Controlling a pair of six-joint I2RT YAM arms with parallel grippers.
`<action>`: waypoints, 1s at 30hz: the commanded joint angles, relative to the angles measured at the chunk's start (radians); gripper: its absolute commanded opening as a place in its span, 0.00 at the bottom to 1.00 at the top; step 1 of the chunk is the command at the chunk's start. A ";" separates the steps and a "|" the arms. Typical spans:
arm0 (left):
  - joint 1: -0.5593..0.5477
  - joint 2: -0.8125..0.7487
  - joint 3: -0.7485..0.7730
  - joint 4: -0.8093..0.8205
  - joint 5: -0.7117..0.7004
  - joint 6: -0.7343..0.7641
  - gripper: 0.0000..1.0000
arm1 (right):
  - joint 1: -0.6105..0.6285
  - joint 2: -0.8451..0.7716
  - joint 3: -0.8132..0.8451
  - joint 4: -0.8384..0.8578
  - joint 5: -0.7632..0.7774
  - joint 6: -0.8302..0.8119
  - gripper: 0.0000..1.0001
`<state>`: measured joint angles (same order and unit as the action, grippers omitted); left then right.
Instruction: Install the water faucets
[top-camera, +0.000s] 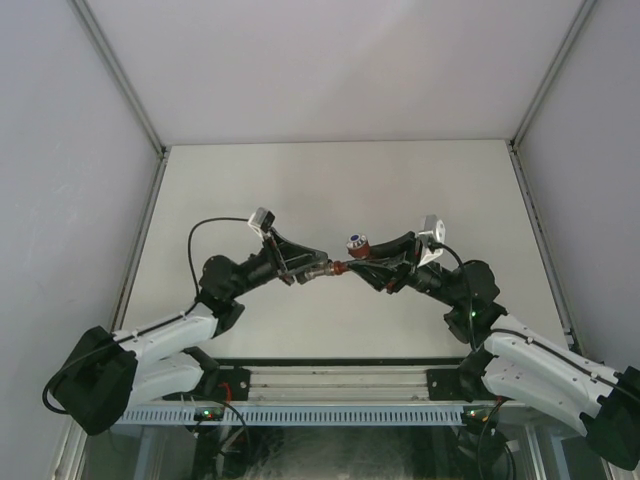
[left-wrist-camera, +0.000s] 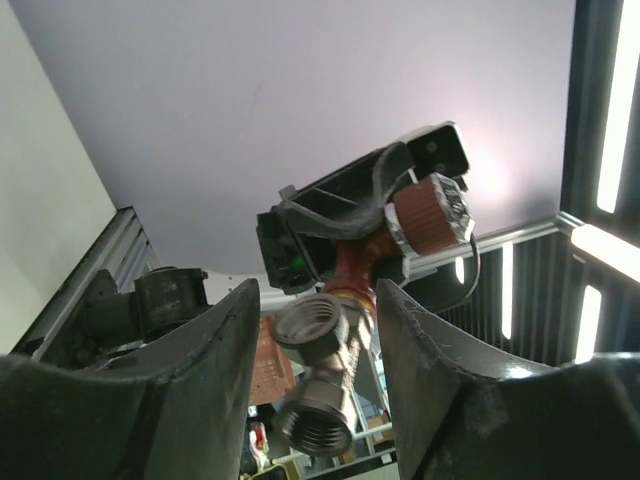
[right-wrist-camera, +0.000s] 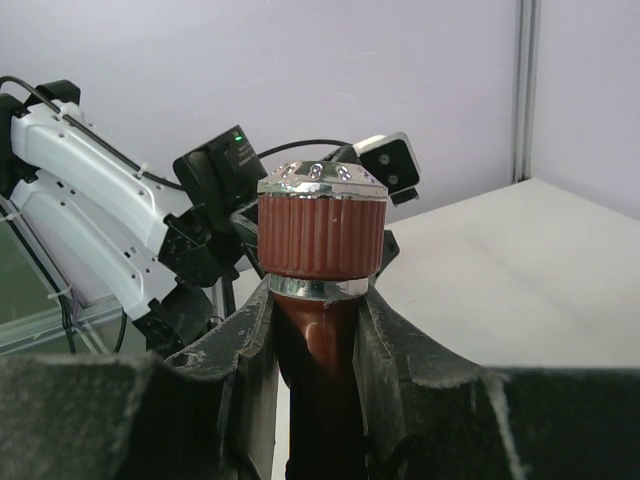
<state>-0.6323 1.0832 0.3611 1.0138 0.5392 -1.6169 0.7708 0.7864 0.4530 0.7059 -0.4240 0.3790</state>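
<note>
Water faucets (top-camera: 356, 245): tap (right-wrist-camera: 320, 240) clamped in right jaws, fitting (left-wrist-camera: 312, 328) between left jaws.

Metal fitting (top-camera: 320, 268) left of tap body (top-camera: 347, 264), touching.

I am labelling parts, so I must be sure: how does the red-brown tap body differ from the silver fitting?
The tap body is red-brown with a ribbed knob; the fitting is plain silver metal. The right gripper is shut on the tap body; the left gripper stands open around the fitting. Both are small and meet end to end.
</note>
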 joint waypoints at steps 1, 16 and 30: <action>-0.004 -0.008 0.068 0.142 0.028 -0.015 0.54 | 0.004 -0.014 0.013 0.051 0.060 -0.019 0.00; -0.005 0.045 0.090 0.342 0.085 -0.010 0.08 | -0.064 0.013 0.006 0.043 0.081 0.180 0.00; -0.006 -0.136 0.163 -0.066 0.050 0.491 0.00 | -0.016 -0.049 0.030 -0.205 0.207 0.329 0.00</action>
<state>-0.6338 1.0351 0.4011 1.0515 0.5888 -1.3201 0.7464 0.7578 0.4534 0.6064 -0.3119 0.6968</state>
